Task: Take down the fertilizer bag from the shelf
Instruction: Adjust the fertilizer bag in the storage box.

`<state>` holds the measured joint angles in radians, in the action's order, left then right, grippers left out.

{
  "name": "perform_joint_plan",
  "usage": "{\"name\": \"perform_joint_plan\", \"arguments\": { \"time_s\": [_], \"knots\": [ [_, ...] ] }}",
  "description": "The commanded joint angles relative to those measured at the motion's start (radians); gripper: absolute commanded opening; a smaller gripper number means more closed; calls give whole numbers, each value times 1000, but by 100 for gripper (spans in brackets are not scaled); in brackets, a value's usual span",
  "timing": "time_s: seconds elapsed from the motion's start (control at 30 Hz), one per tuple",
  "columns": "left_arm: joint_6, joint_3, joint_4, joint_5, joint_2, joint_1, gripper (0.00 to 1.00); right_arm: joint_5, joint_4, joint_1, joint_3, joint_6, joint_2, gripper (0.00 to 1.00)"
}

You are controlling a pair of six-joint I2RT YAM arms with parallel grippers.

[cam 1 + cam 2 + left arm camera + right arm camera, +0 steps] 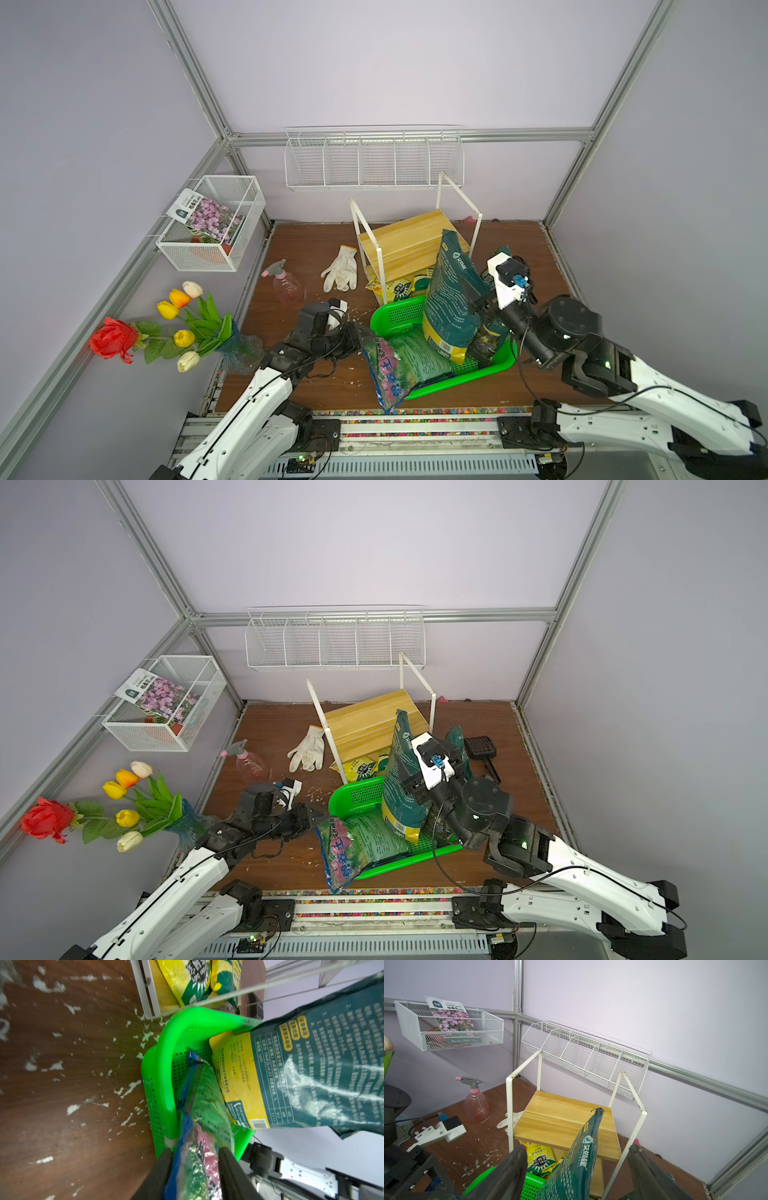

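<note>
While the dark green fertilizer bag (451, 299) stood up in the green basket (386, 309), just in front of the shelf (403, 241), the right gripper (576, 1147) was wide open around it. The left gripper (194, 1153) pinched the pink bag (203, 1105).

We see pale lilac walls (395, 62) on three sides, joined by grey aluminium posts (194, 75) and a rail (519, 135) along the back. A white wire rack (374, 166) hangs on the back wall, a white mesh basket (199, 255) on the side wall. The worktop (299, 241) is dark brown wood, flecked with white scraps (47, 987), evenly lit.
</note>
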<state>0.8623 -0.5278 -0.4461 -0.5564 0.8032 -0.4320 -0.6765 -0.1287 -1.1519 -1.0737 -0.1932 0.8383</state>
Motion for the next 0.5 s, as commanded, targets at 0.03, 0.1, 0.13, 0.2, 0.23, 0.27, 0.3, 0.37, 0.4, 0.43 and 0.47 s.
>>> {"name": "perform_joint_plan", "arguments": {
  "time_s": [0.03, 0.1, 0.13, 0.2, 0.23, 0.27, 0.3, 0.37, 0.4, 0.43, 0.47],
  "knots": [
    [-2, -12, 59, -8, -9, -5, 14, 2, 44, -6, -2, -28, -5, 81],
    [-2, -19, 68, -11, -6, -5, 3, 2, 43, -6, -2, -28, -1, 81],
    [0, -25, 76, -13, -3, -5, 0, 2, 41, -6, -3, -26, -1, 80],
    [3, -42, 83, -16, 3, -5, 0, 2, 42, -6, -2, -24, 0, 81],
    [2, -56, 84, -16, 6, -6, 0, 3, 42, -6, -2, -25, 0, 81],
    [1, -70, 84, -14, 8, -6, 0, 3, 43, -6, -2, -23, -1, 81],
    [2, -88, 82, -12, 10, -6, 0, 2, 44, -6, -2, -24, -3, 81],
    [7, -124, 84, -4, 4, -7, 0, 0, 44, -6, 2, -24, -4, 81],
    [8, -142, 86, 1, 1, -6, 0, 0, 44, -6, 4, -24, -5, 81],
    [10, -161, 86, 7, -4, -6, 0, 0, 44, -6, 4, -23, -6, 81],
    [13, -176, 87, 10, -6, -6, 0, 0, 44, -6, 6, -22, -7, 81]
  ]
}}
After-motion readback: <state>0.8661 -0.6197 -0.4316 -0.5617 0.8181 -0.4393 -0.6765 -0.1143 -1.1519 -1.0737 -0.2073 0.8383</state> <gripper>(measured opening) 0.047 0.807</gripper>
